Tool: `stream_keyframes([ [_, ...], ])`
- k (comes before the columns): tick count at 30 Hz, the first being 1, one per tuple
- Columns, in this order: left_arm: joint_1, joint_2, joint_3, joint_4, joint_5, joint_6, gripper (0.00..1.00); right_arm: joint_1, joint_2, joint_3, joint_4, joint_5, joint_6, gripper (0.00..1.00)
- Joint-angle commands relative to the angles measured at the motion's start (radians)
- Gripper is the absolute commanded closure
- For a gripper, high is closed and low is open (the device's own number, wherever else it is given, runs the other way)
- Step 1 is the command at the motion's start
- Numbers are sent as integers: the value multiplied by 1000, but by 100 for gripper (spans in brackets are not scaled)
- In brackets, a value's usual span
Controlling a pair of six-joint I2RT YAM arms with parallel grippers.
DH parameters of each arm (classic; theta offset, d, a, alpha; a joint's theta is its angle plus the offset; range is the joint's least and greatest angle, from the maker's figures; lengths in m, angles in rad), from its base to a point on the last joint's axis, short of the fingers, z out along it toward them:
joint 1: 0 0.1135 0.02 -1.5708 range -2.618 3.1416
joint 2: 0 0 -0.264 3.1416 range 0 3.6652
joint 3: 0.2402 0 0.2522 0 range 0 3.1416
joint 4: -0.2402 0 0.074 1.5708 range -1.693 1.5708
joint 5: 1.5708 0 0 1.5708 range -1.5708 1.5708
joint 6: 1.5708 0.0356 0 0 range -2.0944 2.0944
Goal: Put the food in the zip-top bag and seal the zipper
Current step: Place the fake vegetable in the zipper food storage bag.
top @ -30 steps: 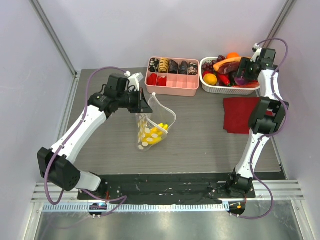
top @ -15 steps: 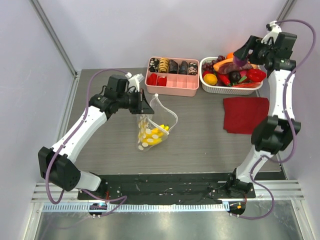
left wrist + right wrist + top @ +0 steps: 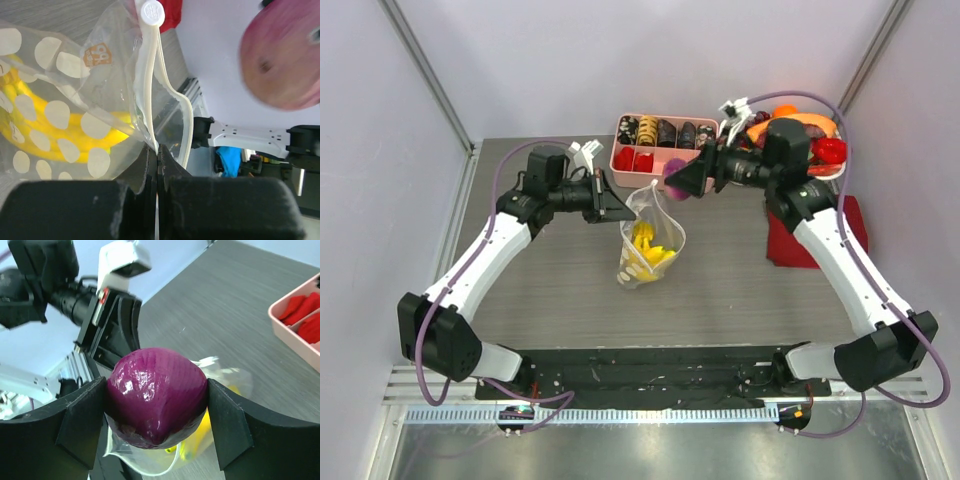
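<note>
The zip-top bag (image 3: 648,240) is clear with white dots and holds the yellow banana bunch (image 3: 642,238). My left gripper (image 3: 607,201) is shut on the bag's mouth edge, pinching the zipper strip (image 3: 150,95) and holding the mouth open and up. The banana (image 3: 45,117) shows through the bag in the left wrist view. My right gripper (image 3: 682,178) is shut on a round purple toy piece (image 3: 156,395) and holds it just above and beside the open bag mouth (image 3: 220,372). The piece also shows blurred in the left wrist view (image 3: 280,60).
A pink compartment tray (image 3: 672,183) with dark and red pieces stands at the back, right behind the grippers. A white basket (image 3: 732,128) of toy food stands at the back right. A red cloth (image 3: 788,240) lies under the right arm.
My right arm has swung from the basket leftward, carrying the purple piece to the bag mouth. My left gripper has shifted the bag a little right and raised its mouth.
</note>
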Motion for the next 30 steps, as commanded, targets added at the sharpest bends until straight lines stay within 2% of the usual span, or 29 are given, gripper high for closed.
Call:
stream_keyframes([
  [1, 17, -9, -16, 126, 94, -82, 100, 88, -14, -36, 9, 105, -138, 65],
  [13, 45, 24, -46, 178, 152, -133, 100, 281, -4, -134, 7, 194, -257, 66],
  [17, 50, 31, -50, 201, 180, -156, 100, 300, 27, -171, 16, 264, -273, 66],
  [22, 50, 25, -56, 215, 198, -162, 100, 298, 41, -211, 96, 365, -276, 61],
  [26, 50, 26, -64, 230, 211, -175, 100, 315, 56, -204, 127, 439, -287, 42],
  [27, 50, 28, -66, 229, 211, -176, 100, 315, 58, -204, 134, 444, -285, 30],
  [28, 50, 28, -66, 230, 214, -179, 100, 317, 58, -198, 137, 451, -281, 27],
  [29, 50, 29, -66, 230, 217, -179, 100, 315, 58, -195, 137, 451, -268, 17],
  [30, 51, 29, -67, 230, 217, -181, 100, 317, 50, -189, 139, 447, -262, 12],
])
